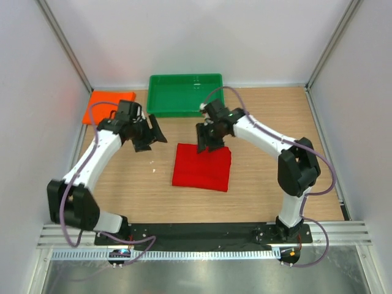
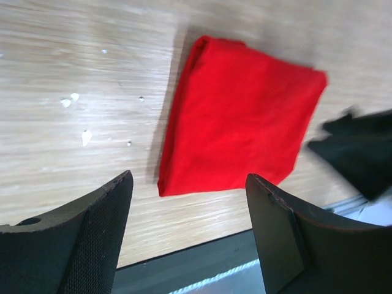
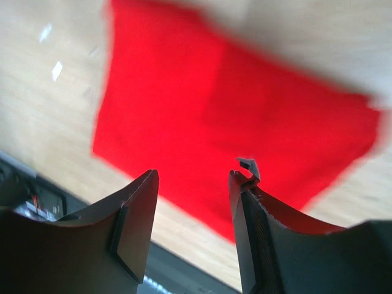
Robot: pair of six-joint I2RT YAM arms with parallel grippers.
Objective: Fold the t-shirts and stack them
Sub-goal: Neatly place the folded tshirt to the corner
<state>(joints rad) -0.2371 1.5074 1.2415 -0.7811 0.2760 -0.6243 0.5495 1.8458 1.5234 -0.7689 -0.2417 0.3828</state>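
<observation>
A bright red t-shirt (image 1: 202,166) lies folded into a flat rectangle in the middle of the wooden table. It also shows in the left wrist view (image 2: 239,122) and the right wrist view (image 3: 233,116). An orange t-shirt (image 1: 105,105) lies folded at the back left, partly behind my left arm. My left gripper (image 1: 156,136) (image 2: 188,184) hovers open to the left of the red t-shirt, holding nothing. My right gripper (image 1: 205,144) (image 3: 193,177) hangs open just over the red t-shirt's back edge, with nothing between its fingers.
A green plastic tray (image 1: 185,113) stands at the back centre, behind both grippers. White walls and metal posts close in the table on three sides. The black base plate (image 1: 202,233) runs along the near edge. Small white flecks (image 2: 86,136) lie on the wood.
</observation>
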